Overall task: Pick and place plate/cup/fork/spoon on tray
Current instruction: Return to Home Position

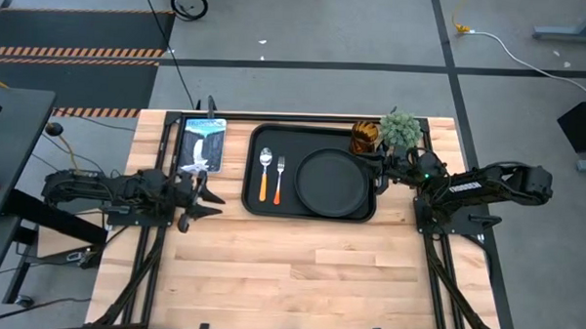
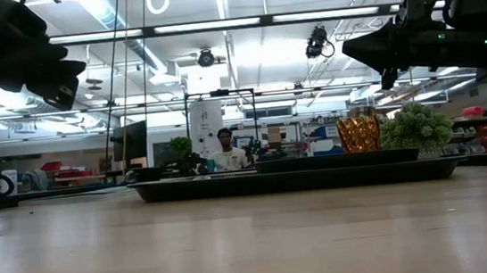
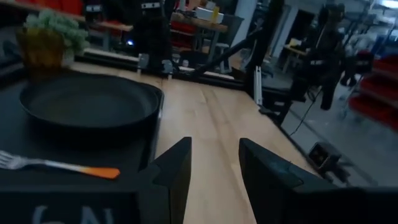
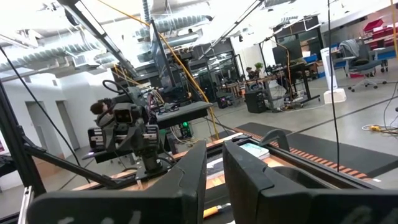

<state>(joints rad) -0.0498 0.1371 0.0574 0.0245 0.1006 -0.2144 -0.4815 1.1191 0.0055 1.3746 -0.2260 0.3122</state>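
The black tray (image 1: 254,207) lies at the table's middle far side. On it lie the round black plate (image 1: 332,181), the spoon (image 1: 264,173) and the fork (image 1: 280,177) side by side at its left part, and the amber cup (image 1: 364,138) stands at its far right corner. My left gripper (image 1: 210,197) is open and empty, just left of the tray; its wrist view shows the plate (image 3: 87,102) and the fork (image 3: 56,165). My right gripper (image 1: 381,173) is over the tray's right rim, raised above it (image 2: 352,50), empty, with a narrow gap between its fingers (image 4: 214,162).
A green fuzzy potted plant (image 1: 402,129) stands just right of the cup, off the tray. A blue and white flat item (image 1: 201,144) lies left of the tray at the far side. Bare wood fills the table's near half. A person (image 2: 225,152) sits far off in the room.
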